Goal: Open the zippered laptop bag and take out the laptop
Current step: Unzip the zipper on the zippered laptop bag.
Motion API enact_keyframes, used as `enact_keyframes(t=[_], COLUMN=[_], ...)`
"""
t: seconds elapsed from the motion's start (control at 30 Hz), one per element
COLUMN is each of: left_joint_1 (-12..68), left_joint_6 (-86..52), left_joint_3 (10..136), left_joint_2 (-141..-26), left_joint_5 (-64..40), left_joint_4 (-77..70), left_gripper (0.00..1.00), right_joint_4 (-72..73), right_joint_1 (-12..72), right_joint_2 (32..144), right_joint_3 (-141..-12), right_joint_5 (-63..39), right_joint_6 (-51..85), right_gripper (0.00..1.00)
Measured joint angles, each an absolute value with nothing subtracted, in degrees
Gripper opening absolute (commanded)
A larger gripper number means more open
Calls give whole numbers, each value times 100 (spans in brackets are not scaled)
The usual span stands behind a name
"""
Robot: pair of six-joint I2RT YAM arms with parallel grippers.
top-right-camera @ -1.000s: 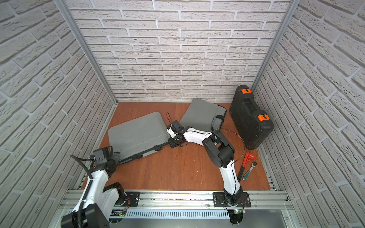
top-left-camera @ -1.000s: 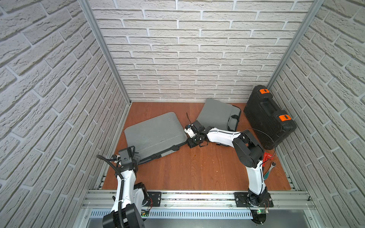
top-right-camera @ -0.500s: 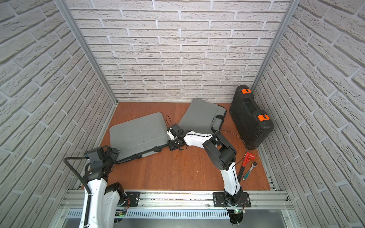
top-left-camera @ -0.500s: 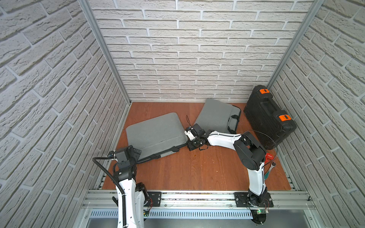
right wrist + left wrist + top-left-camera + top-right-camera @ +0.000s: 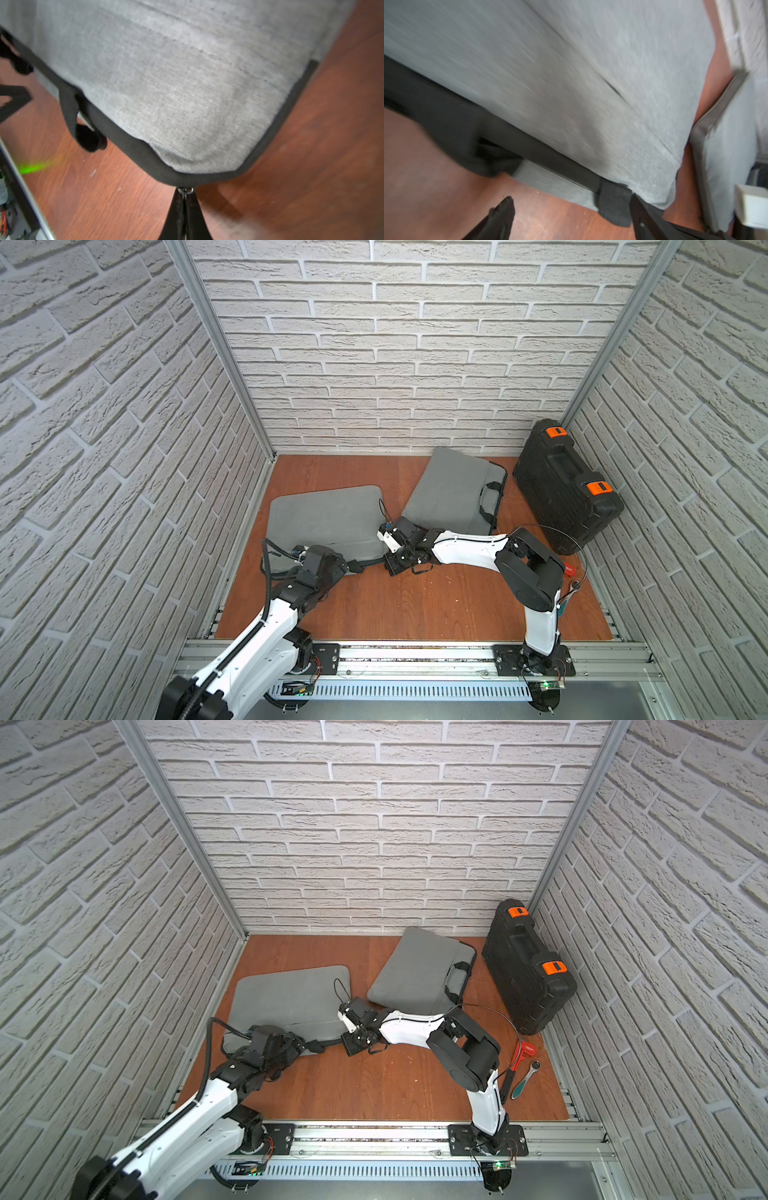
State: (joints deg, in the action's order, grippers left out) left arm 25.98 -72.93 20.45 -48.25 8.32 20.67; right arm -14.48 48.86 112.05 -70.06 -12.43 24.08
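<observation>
The grey zippered laptop bag (image 5: 324, 514) (image 5: 291, 994) lies flat at the left of the wooden floor, black zipper band along its near edge. The laptop is hidden. My right gripper (image 5: 390, 568) (image 5: 185, 199) is shut on the zipper pull (image 5: 186, 190) at the bag's near right corner. My left gripper (image 5: 352, 566) (image 5: 571, 202) stands open at the near edge. A black handle strap end (image 5: 614, 204) lies between its fingers, close to one finger (image 5: 640, 209). The left wrist view is blurred.
A second grey bag (image 5: 453, 489) with black handles lies behind my right arm. A black tool case (image 5: 565, 485) with orange latches stands at the back right. A red wrench (image 5: 524, 1052) and a ratchet (image 5: 525, 1079) lie by the right wall. Brick walls enclose three sides.
My left gripper has opened and moved right along the bag's near edge, away from the left wall. My right gripper stays shut at the bag's corner.
</observation>
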Motion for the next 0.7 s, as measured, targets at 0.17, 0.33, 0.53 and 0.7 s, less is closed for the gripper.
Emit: enact_keyframes(t=[0.17, 0.33, 0.53, 0.7], left_joint_1=[3476, 3887, 3933, 3935], left_joint_6=[-7699, -8090, -8344, -8392], left_joint_3=[2187, 2191, 2130, 2078], left_joint_2=[-5581, -5898, -5907, -5940], left_joint_5=[1181, 1409, 1590, 1662], left_joint_4=[1662, 1411, 1072, 764], left_gripper=[82, 79, 74, 65], right_joint_4=[-1343, -1288, -1251, -1181], right_joint_1=[5065, 5105, 5118, 5137], right_joint_2=[11174, 11174, 11174, 11174], right_joint_3=[-6930, -6928, -6917, -6875], right_joint_5=[-1367, -1428, -1444, -1476], right_joint_6=[2534, 2617, 2646, 2685], right_gripper=[6, 6, 6, 6])
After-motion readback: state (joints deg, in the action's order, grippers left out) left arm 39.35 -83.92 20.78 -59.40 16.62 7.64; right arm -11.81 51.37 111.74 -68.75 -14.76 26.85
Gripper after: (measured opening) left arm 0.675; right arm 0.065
